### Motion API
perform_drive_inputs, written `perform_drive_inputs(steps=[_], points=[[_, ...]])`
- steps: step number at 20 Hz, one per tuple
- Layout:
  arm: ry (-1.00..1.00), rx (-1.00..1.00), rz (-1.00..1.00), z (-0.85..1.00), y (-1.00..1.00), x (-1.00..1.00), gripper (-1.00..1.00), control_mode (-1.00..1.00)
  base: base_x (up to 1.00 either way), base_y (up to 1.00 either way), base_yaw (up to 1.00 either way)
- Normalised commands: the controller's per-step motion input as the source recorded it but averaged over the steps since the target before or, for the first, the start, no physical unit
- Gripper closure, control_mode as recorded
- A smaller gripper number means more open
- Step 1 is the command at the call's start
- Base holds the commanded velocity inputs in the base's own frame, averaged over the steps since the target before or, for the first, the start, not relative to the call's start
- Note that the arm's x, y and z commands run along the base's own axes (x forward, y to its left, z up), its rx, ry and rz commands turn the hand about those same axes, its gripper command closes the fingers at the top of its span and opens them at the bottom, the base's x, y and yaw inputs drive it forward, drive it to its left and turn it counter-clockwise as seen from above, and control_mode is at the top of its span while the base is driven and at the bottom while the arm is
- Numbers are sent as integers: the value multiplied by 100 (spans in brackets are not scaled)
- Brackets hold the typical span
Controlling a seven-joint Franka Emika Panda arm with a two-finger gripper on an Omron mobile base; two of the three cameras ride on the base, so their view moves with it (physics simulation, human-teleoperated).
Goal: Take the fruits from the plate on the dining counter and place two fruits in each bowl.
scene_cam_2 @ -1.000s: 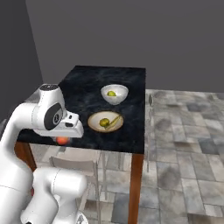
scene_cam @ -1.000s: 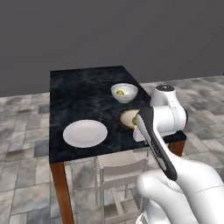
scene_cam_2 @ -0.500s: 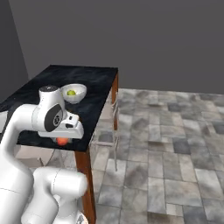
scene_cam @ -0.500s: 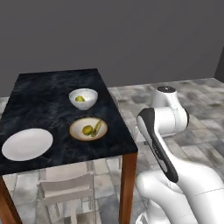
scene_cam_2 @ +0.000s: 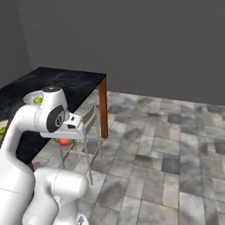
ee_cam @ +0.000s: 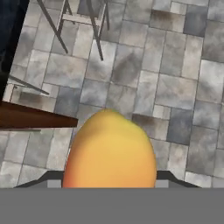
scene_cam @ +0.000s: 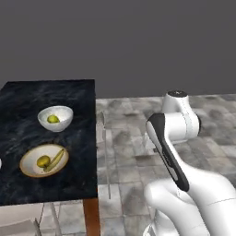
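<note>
Our pincer [scene_cam_2: 64, 139] hangs under the white hand in the right base view, closed around the red-orange round fruit [ee_cam: 110, 151], which bulges large between the tips in the hand view and peeps out red below the hand from the right base camera. It is off the tabletop, out over the grey tiled floor [scene_cam_2: 167, 145] beside a thin metal-framed chair [scene_cam_2: 85, 132].

We judge the fruit to be light, firm and smooth-skinned, so it could roll or squirt out if squeezed off centre. The hold looks best kept across its widest part, with only moderate pressure so the skin does not bruise. Being round, it will likely roll once released, so we would let it go low inside a bowl, not drop it from height.

In the left base view the black marble tabletop [scene_cam: 69, 97] carries both bowls. The deep white bowl [scene_cam: 55, 118] holds one yellow-green fruit, probably the pear [scene_cam: 53, 119]. Nearer to us, and a little apart from it, the tan-rimmed shallow bowl [scene_cam: 44, 160] holds the round olive-yellow fruit [scene_cam: 43, 161] with the banana [scene_cam: 56, 159] lying just beside it. By that count the shallow bowl has its two, and the white bowl looks to us like the place for the fruit we carry
</note>
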Motion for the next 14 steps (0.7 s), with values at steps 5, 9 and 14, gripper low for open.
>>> perform_drive_inputs(steps=[5,9,14], points=[[0,0,0,0,0,0,100,100,98,-82,56],[0,0,0,0,0,0,100,100,63,-74,69],[0,0,0,0,0,0,100,100,20,-65,76]])
